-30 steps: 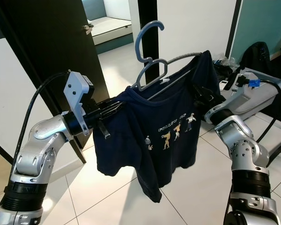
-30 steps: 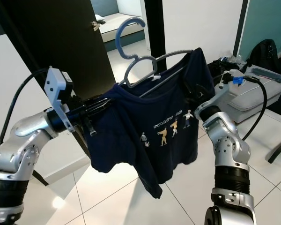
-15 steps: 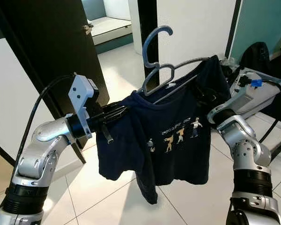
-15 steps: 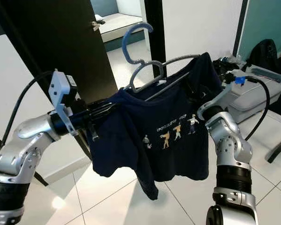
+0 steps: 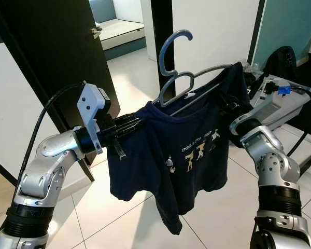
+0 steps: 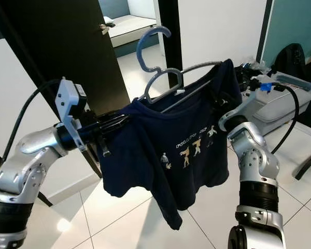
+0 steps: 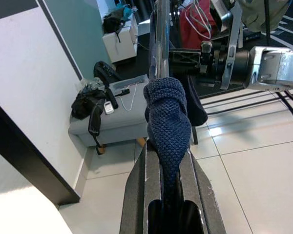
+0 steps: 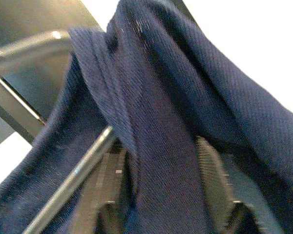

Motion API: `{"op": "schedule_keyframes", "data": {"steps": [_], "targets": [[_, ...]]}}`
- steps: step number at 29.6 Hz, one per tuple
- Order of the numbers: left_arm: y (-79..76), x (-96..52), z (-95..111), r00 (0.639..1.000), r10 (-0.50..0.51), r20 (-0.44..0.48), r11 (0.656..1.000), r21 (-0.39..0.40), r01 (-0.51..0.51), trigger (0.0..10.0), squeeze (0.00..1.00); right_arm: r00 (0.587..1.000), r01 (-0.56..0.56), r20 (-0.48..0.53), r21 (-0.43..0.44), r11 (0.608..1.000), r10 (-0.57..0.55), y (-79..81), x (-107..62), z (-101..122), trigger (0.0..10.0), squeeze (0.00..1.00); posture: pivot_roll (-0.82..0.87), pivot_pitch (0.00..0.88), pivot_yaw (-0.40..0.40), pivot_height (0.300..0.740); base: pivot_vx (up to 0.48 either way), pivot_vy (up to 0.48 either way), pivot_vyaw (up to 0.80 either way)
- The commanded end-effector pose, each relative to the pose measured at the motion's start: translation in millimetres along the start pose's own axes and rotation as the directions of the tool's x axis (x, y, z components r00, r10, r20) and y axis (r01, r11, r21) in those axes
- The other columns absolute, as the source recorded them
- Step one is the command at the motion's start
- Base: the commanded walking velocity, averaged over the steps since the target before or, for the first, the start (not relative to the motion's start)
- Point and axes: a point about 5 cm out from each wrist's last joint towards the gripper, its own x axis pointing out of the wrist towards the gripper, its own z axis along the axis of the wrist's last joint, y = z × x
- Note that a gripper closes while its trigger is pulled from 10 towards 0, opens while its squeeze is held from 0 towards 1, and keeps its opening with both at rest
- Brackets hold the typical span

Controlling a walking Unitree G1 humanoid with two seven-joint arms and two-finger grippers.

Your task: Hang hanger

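The grey-blue plastic clothes hanger (image 5: 177,72) is held up in the air between the robot's 2 arms, in front of a dark open door, its hook pointing upward and its bar tilted so the end on the robot's right sits higher. A dark navy T-shirt with a row of small printed figures across the chest (image 5: 181,150) is draped over it, the hem hanging down toward the pale tiled floor (image 5: 119,223). The left gripper (image 5: 128,124) reaches in from the left and its 2 black fingers are clenched on the shirt's shoulder at the lower end of the hanger; in the left wrist view the knitted navy fabric is pinched between the fingers (image 7: 136,190). The right gripper (image 6: 221,99) meets the higher end, where the right wrist view shows folds of navy cloth lying between its ridged pads and a thin hanger rod outside them, so it grasps the shirt there too. Behind the hanger stand the dark brown door (image 5: 57,46) with its handle and a white wall (image 5: 212,26). To the right, on the floor, sits a grey padded bench (image 6: 280,104) with a black bag (image 5: 285,59) beyond it.
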Motion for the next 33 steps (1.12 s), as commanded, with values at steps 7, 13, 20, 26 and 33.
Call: {"op": "schedule_keyframes", "data": {"steps": [7, 13, 20, 26, 33], "targets": [[3.0, -6.6, -4, 0.998, 0.016, -0.054, 0.999, 0.046, -0.013, 10.0, 0.00, 1.000, -0.020, 0.011, -0.012, 1.000, 0.021, 4.8, 1.8, 2, 0.0, 0.00, -0.08, 0.000, 0.098, 0.740, 0.000, 0.000, 0.00], [3.3, -17.9, -23, 0.975, -0.008, -0.222, 0.992, 0.123, 0.036, 10.0, 0.00, 1.000, -0.026, 0.018, -0.019, 0.999, 0.026, 5.2, 1.3, 6, 0.0, 0.00, -0.08, 0.000, 0.097, 0.740, 0.000, 0.000, 0.00], [-1.6, -24.6, -33, 0.956, -0.039, -0.292, 0.990, 0.118, 0.077, 10.0, 0.00, 0.999, -0.032, 0.015, -0.018, 0.999, 0.032, 6.5, 0.7, 5, 0.0, 0.00, -0.08, 0.000, 0.097, 0.740, 0.000, 0.000, 0.00], [-4.6, -22.7, -38, 0.954, -0.030, -0.298, 0.992, 0.108, 0.065, 10.0, 0.00, 0.999, -0.040, 0.004, -0.021, 0.999, 0.040, 8.1, 0.9, 2, 0.0, 0.00, -0.08, 0.000, 0.090, 0.740, 0.000, 0.000, 0.00], [-3.7, -9.2, -45, 0.960, 0.056, -0.274, 0.994, 0.102, -0.029, 10.0, 0.00, 0.998, -0.066, -0.018, -0.019, 0.998, 0.066, 13.8, 3.1, -3, 0.0, 0.00, -0.08, 0.000, 0.090, 0.740, 0.000, 0.000, 0.00]]}}
